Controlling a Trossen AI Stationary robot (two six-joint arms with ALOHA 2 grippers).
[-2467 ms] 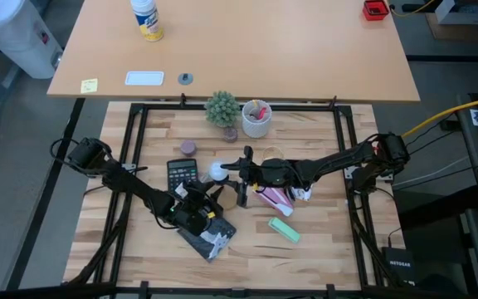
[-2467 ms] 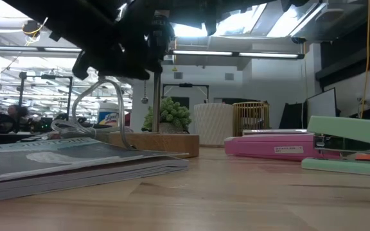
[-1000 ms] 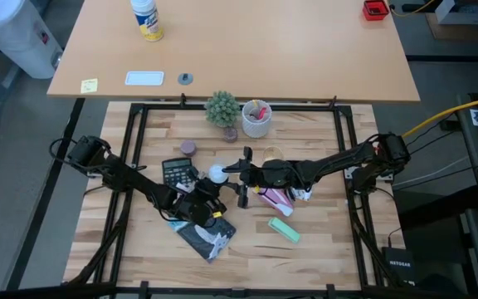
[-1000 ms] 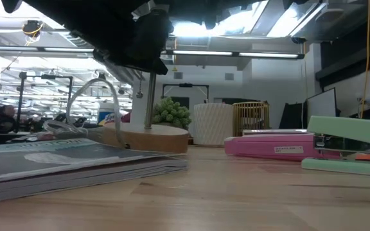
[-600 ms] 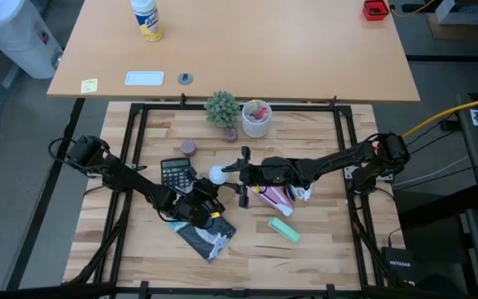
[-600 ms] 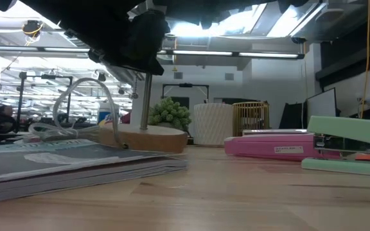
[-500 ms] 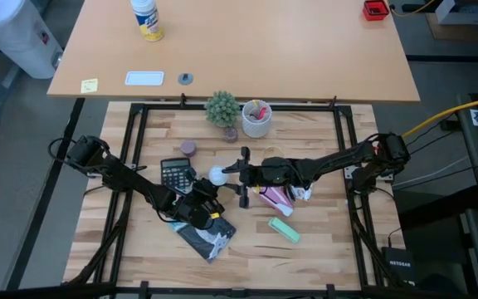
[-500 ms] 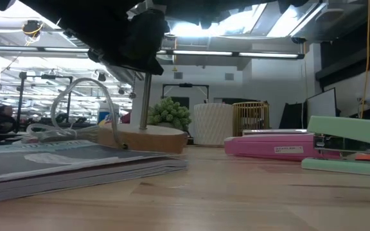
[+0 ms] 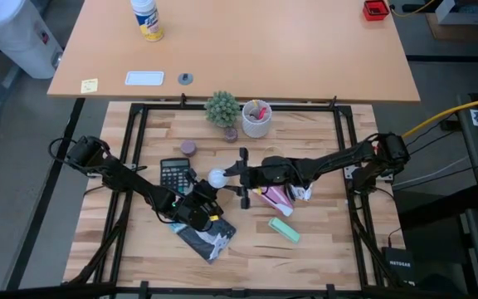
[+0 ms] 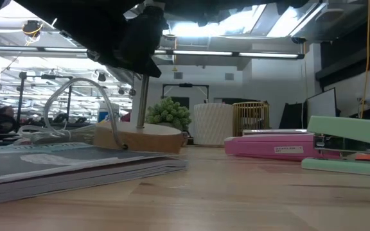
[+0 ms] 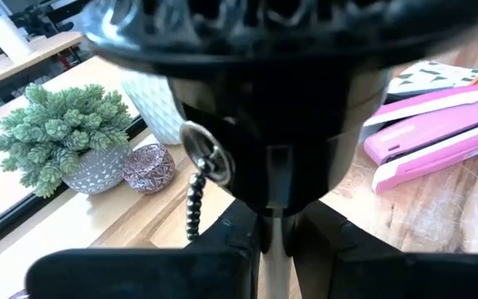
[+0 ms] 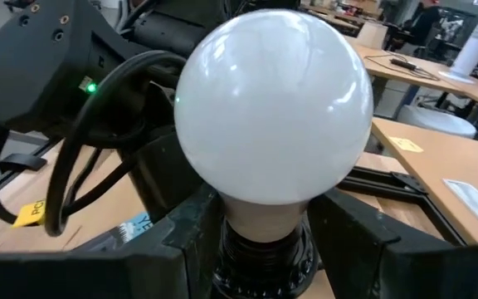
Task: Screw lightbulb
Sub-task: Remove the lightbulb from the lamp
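While gripping the lightbulb [image 9: 217, 177], right hand [image 9: 232, 176] reaches level.

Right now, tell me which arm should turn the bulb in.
Right. The right gripper is shut on the bulb at its neck. The left gripper is clamped on the lamp stem, probably steadying it.
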